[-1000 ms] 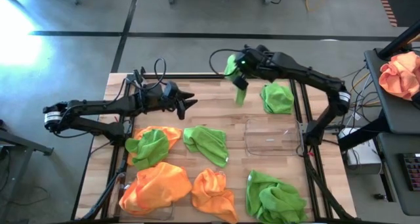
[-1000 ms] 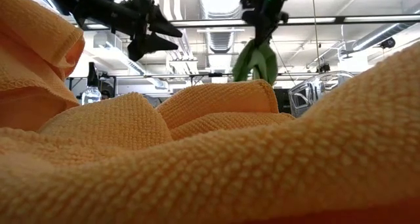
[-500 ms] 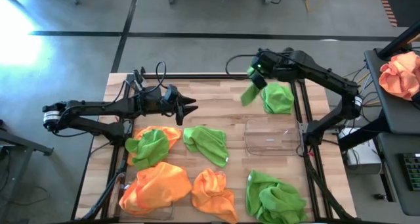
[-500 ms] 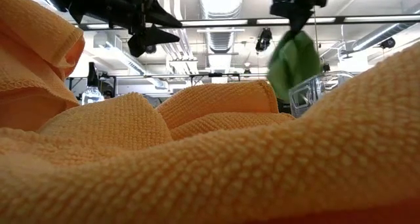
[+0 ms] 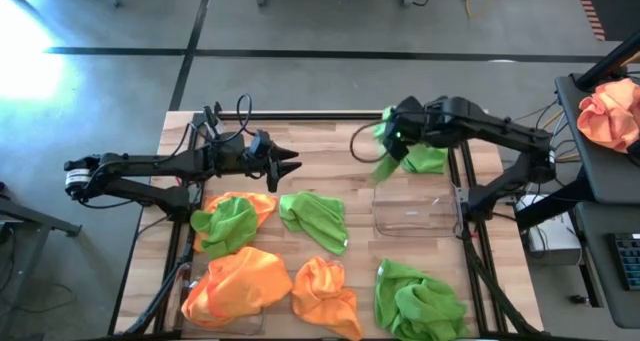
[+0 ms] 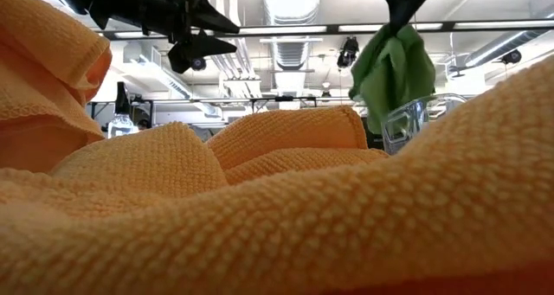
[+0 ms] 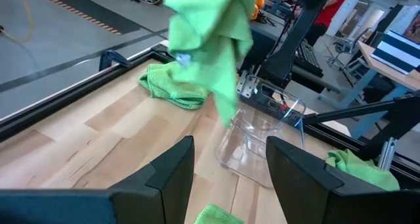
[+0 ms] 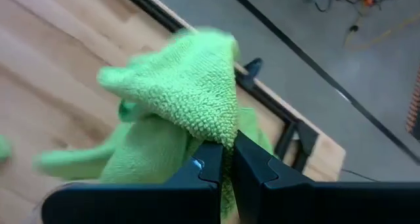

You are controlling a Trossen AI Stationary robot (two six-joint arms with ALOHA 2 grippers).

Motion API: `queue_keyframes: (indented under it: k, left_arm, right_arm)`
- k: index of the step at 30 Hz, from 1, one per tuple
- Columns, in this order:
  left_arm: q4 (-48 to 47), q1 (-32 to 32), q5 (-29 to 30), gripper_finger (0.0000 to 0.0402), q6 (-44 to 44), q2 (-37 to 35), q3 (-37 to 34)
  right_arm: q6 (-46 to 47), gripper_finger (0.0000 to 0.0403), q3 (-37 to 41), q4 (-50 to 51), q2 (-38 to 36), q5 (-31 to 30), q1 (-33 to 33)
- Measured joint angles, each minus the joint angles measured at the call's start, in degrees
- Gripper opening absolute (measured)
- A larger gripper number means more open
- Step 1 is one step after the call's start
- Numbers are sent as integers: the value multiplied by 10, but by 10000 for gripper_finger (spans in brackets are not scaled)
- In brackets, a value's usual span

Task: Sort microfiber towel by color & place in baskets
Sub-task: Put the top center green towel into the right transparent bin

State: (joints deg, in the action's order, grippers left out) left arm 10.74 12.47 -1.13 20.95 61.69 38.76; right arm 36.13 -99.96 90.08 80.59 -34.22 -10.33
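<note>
Swinging rightward since a second ago, the right gripper [image 5: 393, 141], clenched on a green towel [image 5: 386, 159], now hangs just beside the clear basket [image 5: 414, 207]; next comes lowering it in and letting go.

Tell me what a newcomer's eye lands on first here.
The right gripper dangles a green towel in the air at the table's far right side, just beyond the empty clear basket. Nearer, orange towels and green ones lie scattered, while the left gripper hovers open and empty.
</note>
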Motion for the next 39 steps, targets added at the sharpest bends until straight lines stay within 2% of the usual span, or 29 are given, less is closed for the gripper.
queue_keyframes:
  k: [14,21,27,33,39]
  left_arm:
    - [84,-1,6,174,55,0,0]
    - [96,-2,7,174,72,1,0]
    - [98,-3,7,174,75,1,0]
    - [98,-3,7,174,75,2,0]
    - [98,-3,7,174,74,2,0]
  right_arm:
    - [116,13,9,-1,-26,28,198]
    - [177,13,19,-1,-26,33,278]
    - [214,13,78,-1,-26,35,295]
    - [240,13,149,0,-26,96,295]
    - [260,13,184,0,-26,107,295]
